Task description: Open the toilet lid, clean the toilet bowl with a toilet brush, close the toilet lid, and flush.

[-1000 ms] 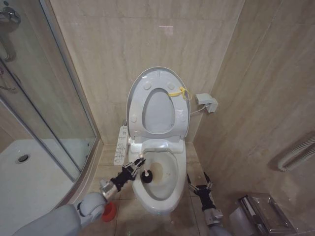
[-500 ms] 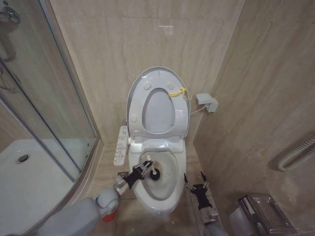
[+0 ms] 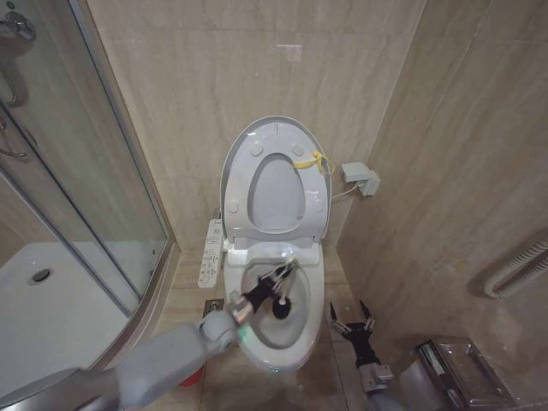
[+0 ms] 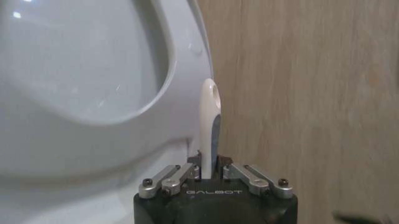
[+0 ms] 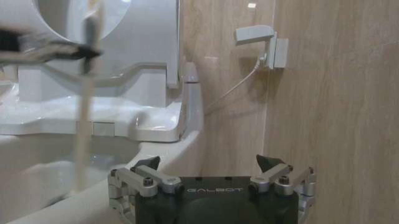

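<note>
Toilet brush [image 3: 282,301] head-down inside toilet bowl [image 3: 315,301]

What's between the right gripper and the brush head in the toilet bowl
In the head view, the toilet bowl's white right rim lies between the right gripper, over the floor, and the toilet brush head.

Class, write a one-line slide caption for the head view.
Left claw holds the brush inside the bowl, lid raised; right claw waits open beside the toilet.
</note>
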Controlling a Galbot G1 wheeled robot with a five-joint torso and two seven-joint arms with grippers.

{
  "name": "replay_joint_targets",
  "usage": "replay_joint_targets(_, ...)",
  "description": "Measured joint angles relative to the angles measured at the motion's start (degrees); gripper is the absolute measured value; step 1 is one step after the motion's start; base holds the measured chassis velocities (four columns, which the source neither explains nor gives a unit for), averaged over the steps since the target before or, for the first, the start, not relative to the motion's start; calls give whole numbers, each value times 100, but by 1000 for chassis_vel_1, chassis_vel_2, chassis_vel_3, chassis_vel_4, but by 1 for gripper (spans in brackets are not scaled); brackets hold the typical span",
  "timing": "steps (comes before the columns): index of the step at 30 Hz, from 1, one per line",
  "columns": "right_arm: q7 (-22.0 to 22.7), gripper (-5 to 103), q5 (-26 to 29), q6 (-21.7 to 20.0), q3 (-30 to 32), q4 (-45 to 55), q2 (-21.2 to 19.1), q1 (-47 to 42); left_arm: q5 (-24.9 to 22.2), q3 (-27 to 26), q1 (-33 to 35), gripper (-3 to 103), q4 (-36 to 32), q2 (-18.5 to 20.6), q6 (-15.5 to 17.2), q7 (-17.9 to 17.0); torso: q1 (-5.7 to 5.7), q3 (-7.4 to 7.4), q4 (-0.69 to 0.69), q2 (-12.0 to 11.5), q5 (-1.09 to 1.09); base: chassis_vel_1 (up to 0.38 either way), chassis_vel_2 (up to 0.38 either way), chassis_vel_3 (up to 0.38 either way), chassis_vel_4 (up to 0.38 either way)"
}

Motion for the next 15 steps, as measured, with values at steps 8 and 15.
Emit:
replay_joint_targets(8,-2,100,43,4,9,106,-12,-79,17,-47,-66,16,635,-530,-288,222,0,0,3,0,0,0,0,0,0)
replay_joint_targets(15,-9,100,134,35,27,128,-81,-133,356,12,182,16,1462,-758,-627,438,0,0,3,0,-2,0,0,0,0)
